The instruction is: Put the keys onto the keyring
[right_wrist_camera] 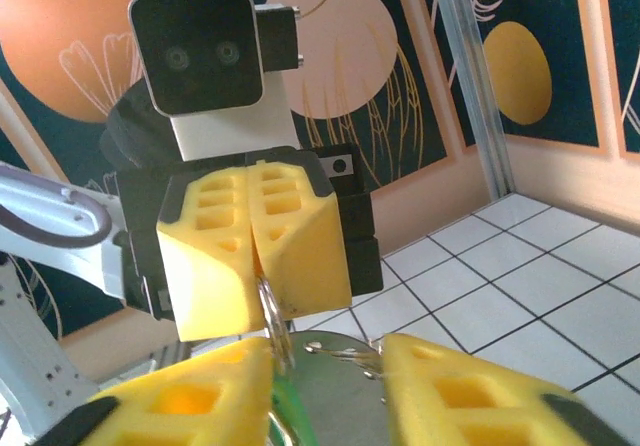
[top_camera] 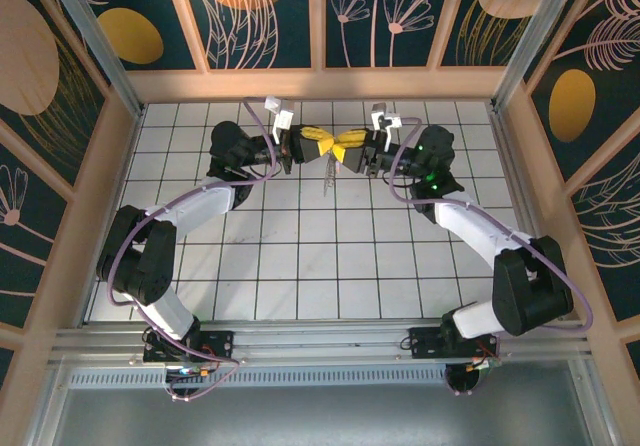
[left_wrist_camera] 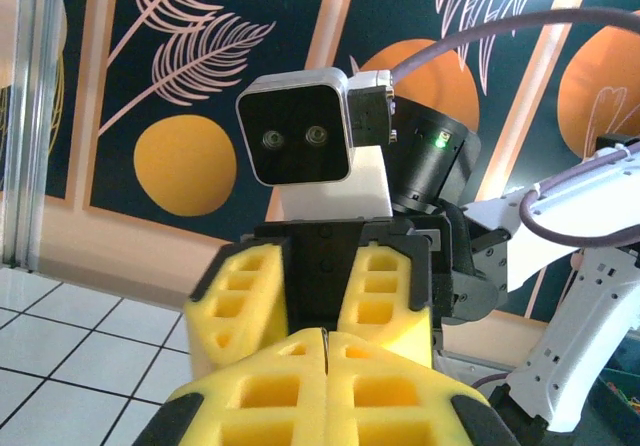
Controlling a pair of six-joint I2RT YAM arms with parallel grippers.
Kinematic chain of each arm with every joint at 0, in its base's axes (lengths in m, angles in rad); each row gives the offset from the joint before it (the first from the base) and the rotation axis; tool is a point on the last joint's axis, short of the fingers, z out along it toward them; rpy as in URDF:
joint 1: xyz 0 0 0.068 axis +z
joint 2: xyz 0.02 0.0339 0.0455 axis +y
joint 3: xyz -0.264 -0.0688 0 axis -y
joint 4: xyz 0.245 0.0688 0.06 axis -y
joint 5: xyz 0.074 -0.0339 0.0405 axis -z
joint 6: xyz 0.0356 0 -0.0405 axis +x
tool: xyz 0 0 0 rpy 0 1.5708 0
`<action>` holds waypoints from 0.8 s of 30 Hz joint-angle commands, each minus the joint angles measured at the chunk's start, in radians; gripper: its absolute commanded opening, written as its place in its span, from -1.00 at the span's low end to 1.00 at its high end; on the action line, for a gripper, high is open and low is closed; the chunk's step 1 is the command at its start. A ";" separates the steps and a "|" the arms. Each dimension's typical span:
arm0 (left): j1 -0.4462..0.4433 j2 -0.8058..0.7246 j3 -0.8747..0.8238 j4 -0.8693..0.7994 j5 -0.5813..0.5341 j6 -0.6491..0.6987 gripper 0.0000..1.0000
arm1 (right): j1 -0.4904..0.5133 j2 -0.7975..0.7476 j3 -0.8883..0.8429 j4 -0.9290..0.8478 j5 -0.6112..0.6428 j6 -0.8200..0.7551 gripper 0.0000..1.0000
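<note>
1. The left fingers [right_wrist_camera: 215,256] are pressing fully together. The seam between them is pinching the keyring [right_wrist_camera: 270,316], which is hanging down from their tips.
2. The right fingers [right_wrist_camera: 190,396] are standing apart with a clear gap between them. They are facing the left fingers tip to tip.
3. The key [right_wrist_camera: 289,411] is sitting in that gap just under the keyring, with its green head showing. It is lying close to one right finger; whether that finger is touching it cannot be told.
4. In the top view, both sets of fingers are meeting above the far rows of the table [top_camera: 300,266]. The keyring is hanging just below the meeting point.
5. The back rim [top_camera: 320,86] is running near the fingers.
6. Each elbow is sitting close to one of the side rims [top_camera: 100,226].
7. A broad span of white tiles is lying open between the two elbows, reaching to the near edge.
</note>
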 commanded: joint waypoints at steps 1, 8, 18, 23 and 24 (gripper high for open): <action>-0.006 -0.010 0.029 0.025 0.008 0.019 -1.00 | 0.006 0.007 0.029 0.040 -0.002 0.006 -0.49; -0.006 -0.009 0.029 0.022 0.008 0.022 -1.00 | 0.006 0.006 0.037 0.030 -0.004 0.000 -0.89; -0.006 -0.014 0.037 -0.027 -0.025 0.048 -1.00 | 0.004 -0.017 0.045 -0.033 0.016 -0.044 -1.00; -0.003 -0.022 0.060 -0.104 -0.056 0.105 -0.65 | 0.003 -0.017 0.084 -0.155 0.027 -0.114 -1.00; -0.001 -0.024 0.070 -0.126 -0.056 0.121 -0.61 | 0.001 -0.017 0.093 -0.182 0.027 -0.129 -1.00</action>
